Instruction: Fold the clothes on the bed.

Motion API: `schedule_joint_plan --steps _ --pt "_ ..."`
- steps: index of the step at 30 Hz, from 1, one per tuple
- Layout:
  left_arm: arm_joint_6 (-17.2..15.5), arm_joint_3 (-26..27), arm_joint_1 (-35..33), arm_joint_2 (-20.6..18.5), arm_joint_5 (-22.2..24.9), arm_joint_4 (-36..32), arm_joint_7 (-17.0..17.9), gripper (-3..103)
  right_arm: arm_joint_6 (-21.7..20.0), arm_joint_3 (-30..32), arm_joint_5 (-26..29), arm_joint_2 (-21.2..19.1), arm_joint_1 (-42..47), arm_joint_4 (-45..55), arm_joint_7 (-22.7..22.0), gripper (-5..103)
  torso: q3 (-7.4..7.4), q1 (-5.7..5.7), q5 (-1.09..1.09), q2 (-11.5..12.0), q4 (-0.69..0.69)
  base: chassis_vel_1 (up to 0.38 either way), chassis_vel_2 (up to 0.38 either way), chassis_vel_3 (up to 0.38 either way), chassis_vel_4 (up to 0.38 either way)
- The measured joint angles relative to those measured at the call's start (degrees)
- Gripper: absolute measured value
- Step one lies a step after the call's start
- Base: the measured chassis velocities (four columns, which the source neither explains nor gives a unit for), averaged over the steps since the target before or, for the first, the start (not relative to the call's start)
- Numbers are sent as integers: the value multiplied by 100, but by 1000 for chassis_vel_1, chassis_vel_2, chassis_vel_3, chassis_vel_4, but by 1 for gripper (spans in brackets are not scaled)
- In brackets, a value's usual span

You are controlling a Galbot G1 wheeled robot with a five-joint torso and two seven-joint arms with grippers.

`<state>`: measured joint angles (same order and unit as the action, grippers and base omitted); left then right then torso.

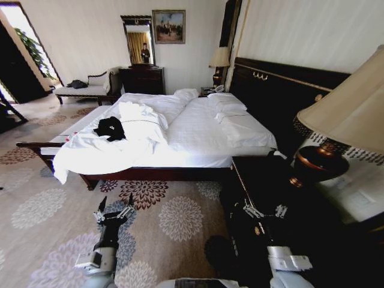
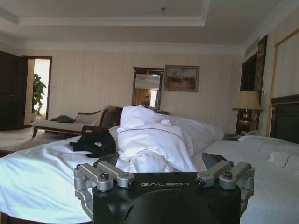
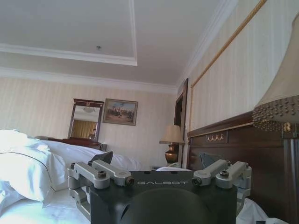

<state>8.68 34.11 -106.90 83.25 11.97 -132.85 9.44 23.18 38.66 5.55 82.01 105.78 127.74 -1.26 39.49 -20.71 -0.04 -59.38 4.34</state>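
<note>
One black T-shirt (image 1: 110, 128), crumpled near the bed (image 1: 198, 129) foot edge; I'm approaching, left gripper (image 1: 114, 209) and right gripper (image 1: 264, 211) both spread wide, reach pending.

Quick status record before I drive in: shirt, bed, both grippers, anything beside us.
clothes: black T-shirt, crumpled, unfolded, on the bed's left side beside the bunched duvet
bed: ahead, across the patterned carpet
left gripper: open, raised over the carpet, short of the bed
right gripper: open, beside the dark nightstand
lamp: close on the right
</note>
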Motion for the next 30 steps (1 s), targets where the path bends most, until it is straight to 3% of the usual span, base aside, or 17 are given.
schedule_joint_plan --steps 18,30 --pt "-139 -143 -209 101 -28 -384 -111 100 -234 -31 133 -173 -132 -135 -13 100 0 0 1 1 -1 -149 148 152 -161" --pt "-101 -205 -170 206 -323 -300 -180 100 -311 -202 326 -349 -281 -252 8 100 1 -1 2 1 -1 -168 163 174 -161"
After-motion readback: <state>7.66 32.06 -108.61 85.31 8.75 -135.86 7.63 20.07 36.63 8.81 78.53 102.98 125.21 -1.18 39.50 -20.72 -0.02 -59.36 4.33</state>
